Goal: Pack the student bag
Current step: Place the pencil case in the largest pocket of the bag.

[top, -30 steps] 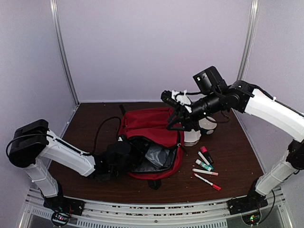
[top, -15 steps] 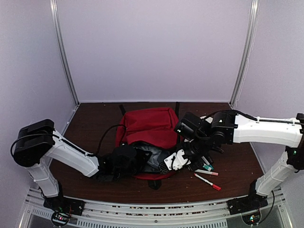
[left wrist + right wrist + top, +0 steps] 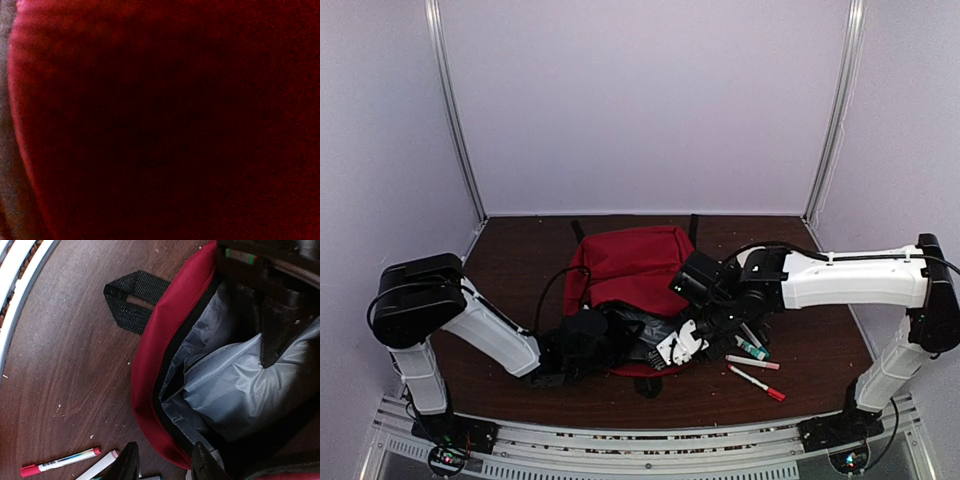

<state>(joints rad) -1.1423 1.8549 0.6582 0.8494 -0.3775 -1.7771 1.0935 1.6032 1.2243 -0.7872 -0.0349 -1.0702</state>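
The student bag (image 3: pixel 630 262) is a red backpack lying mid-table, its zip opening facing the near edge. The right wrist view shows its red rim (image 3: pixel 150 355) and crumpled grey lining (image 3: pixel 235 385). My right gripper (image 3: pixel 682 345) hovers at the front right of the opening. Its jaws (image 3: pixel 165 465) are open, straddling the rim with nothing held. My left gripper (image 3: pixel 582 338) is pushed against the bag's left front edge. Red fabric (image 3: pixel 160 100) fills its wrist view and hides the fingers. It is shut; whether it pinches fabric does not show. Its dark body (image 3: pixel 280 305) reaches into the opening.
Several markers lie on the table right of the bag, including a red-capped one (image 3: pixel 756 382) (image 3: pixel 60 462) and a green-and-white one (image 3: pixel 752 348). A black strap loop (image 3: pixel 135 300) sticks out from the bag's near edge. The table's front rail (image 3: pixel 620 420) is close in front of it.
The right arm swung down from above the bag's far right to its front opening, and its jaws widened. The left gripper closed at the bag's edge. The bag's mouth looks flatter.
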